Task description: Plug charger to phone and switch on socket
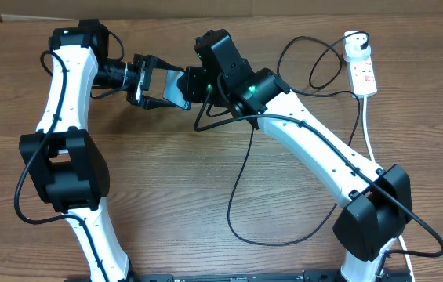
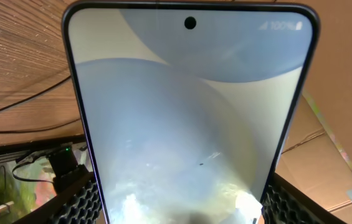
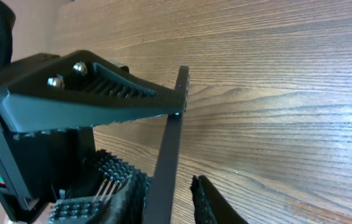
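Note:
The phone (image 1: 172, 83) is held off the table, its pale lit screen (image 2: 188, 124) filling the left wrist view. My left gripper (image 1: 176, 88) is shut on the phone, one ribbed pad on each long edge (image 2: 185, 202). My right gripper (image 1: 197, 86) meets the phone from the right. In the right wrist view the phone (image 3: 174, 124) shows edge-on between my right gripper's (image 3: 168, 182) fingers, with a gap still showing on the right side. The charger's black cable (image 1: 241, 180) loops across the table; its plug tip is hidden. The socket (image 1: 364, 74) lies at the far right.
A round white adapter (image 1: 353, 43) sits at the socket's far end, and a white cord (image 1: 370, 133) runs from the socket's near end toward the front. The black cable (image 1: 284, 239) makes a wide loop near the right arm's base. Cardboard lies along the table's far edge (image 1: 205, 8).

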